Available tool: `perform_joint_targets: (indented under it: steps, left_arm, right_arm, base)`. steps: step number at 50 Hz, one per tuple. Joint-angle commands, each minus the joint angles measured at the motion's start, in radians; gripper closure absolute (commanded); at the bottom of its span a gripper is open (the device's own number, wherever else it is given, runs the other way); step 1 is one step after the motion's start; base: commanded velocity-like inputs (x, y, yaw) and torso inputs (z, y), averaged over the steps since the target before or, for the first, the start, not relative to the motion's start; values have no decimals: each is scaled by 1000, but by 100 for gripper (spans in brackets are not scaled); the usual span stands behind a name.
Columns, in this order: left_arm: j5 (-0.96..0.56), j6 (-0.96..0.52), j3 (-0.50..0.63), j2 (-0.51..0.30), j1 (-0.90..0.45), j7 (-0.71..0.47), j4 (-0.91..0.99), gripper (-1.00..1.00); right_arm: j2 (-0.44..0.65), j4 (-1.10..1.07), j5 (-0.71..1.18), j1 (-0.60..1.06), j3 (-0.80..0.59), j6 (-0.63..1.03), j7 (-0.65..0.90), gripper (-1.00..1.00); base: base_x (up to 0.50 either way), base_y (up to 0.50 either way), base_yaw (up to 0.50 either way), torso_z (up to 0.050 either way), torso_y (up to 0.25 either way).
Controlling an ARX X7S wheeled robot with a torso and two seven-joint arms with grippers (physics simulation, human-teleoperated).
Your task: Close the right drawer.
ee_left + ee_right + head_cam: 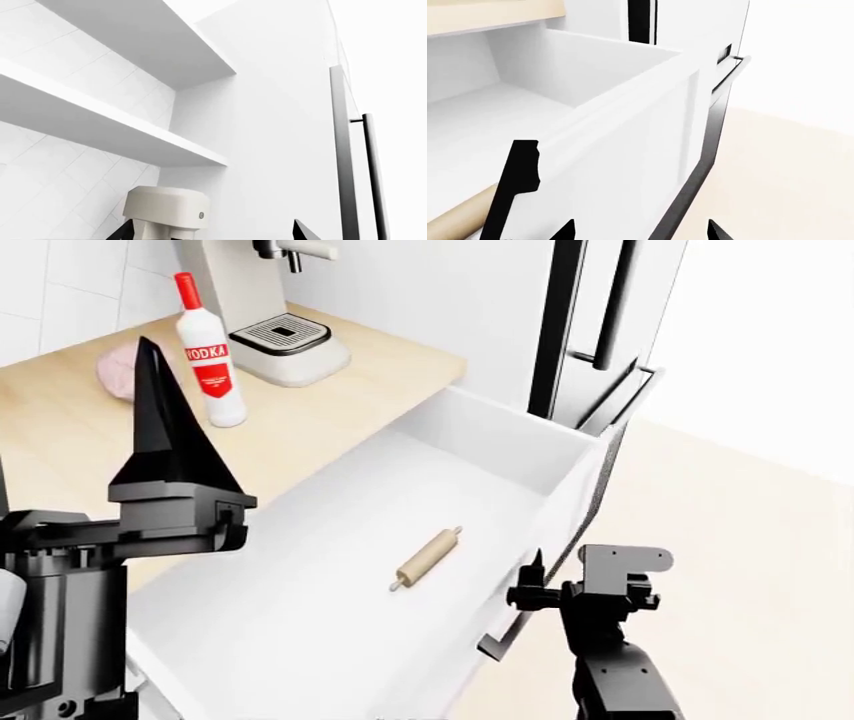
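Your right claw [534, 592], fingers apart and empty, sits just right of the right drawer [567, 502] front; the drawer's long axis runs left.

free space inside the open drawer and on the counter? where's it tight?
The open white right drawer has bare floor on both sides of the wooden rolling pin: toward its back wall and toward the robot. The light wood countertop is bare between the red-capped vodka bottle and the drawer edge. Crowded: the back corner, with the bottle, pink lump and beige coffee machine.
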Motion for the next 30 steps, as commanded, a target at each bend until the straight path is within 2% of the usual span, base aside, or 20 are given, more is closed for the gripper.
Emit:
perform_joint_targets:
  steps: [1,11,30]
  left_arm:
    - [6,8,0,0,10,2,-6,-100]
    - [8,14,-4,-4,16,3,-7,-100]
    - [7,15,-8,-3,20,3,-6,-100]
  right_arm:
    - [-45,100,47,57,-74,-45,-55,-100]
    - [-58,211,47,107,-110,-94,-74,-100]
    - [-75,242,68,155,-174,-89,-73,-100]
  base:
    - [0,0,0,0,0]
    - [0,0,0,0,0]
    - [0,0,0,0,0]
